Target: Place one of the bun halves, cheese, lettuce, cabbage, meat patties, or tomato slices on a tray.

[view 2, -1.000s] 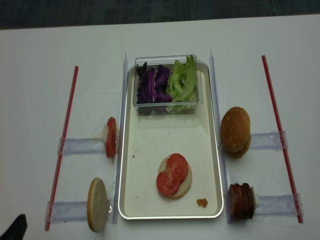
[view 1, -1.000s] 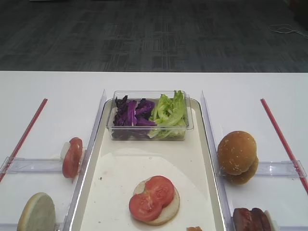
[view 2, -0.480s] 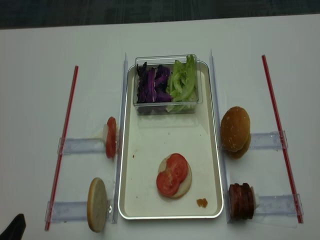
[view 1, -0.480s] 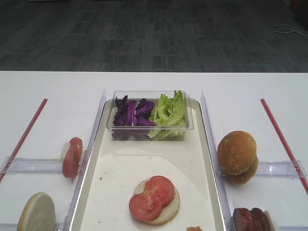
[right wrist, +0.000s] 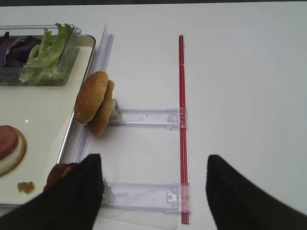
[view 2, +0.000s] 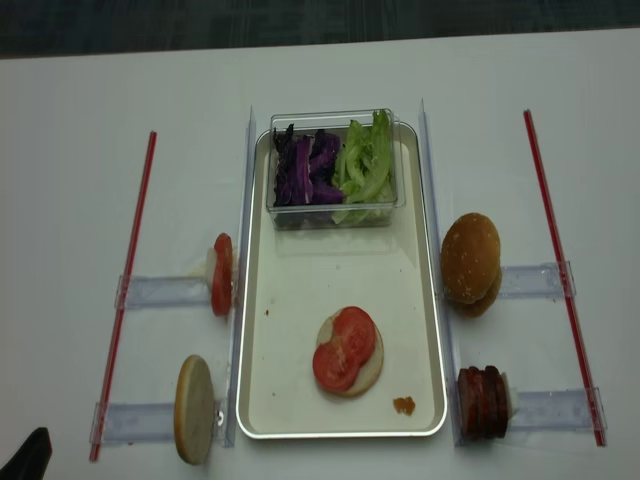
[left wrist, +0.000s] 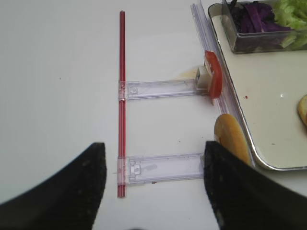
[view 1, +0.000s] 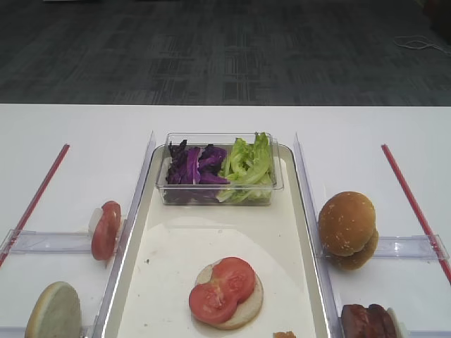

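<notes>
From the high view, the tray (view 1: 144, 232) holds a bun half (view 1: 239, 310) topped with tomato slices (view 1: 222, 289); from the right wrist, the right gripper (right wrist: 151, 189) hovers spread wide and empty by the meat patties (right wrist: 60, 173); from the left wrist, the left gripper (left wrist: 153, 184) hangs agape, empty; another piece seems due, calling for a descent and pinch.

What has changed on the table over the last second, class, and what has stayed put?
Nothing visibly moved, and nothing was taken hold of or let go. The bun half with two tomato slices lies on the tray as before, and the upright tomato slice and sesame buns stand unmoved beside it.
</notes>
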### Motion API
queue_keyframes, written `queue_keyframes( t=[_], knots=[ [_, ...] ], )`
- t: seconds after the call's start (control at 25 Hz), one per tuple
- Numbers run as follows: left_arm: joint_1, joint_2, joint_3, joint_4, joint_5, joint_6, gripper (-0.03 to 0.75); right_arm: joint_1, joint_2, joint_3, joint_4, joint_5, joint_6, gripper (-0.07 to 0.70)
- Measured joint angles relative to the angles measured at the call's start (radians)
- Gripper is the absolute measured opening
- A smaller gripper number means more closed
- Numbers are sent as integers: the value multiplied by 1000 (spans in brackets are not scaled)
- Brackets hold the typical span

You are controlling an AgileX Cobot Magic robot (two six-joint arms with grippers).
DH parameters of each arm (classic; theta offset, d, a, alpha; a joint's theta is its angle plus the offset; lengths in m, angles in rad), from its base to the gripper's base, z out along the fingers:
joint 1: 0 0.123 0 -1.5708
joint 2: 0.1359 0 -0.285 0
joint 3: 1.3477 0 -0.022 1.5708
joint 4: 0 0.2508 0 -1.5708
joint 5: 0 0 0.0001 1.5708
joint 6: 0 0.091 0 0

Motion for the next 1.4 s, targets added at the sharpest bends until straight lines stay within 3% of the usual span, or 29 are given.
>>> queue_keyframes(
  t=[1.4],
  knots=[
    [0,0,0,0,0,0,452,0,0,0,0,0,0,468]
  ],
)
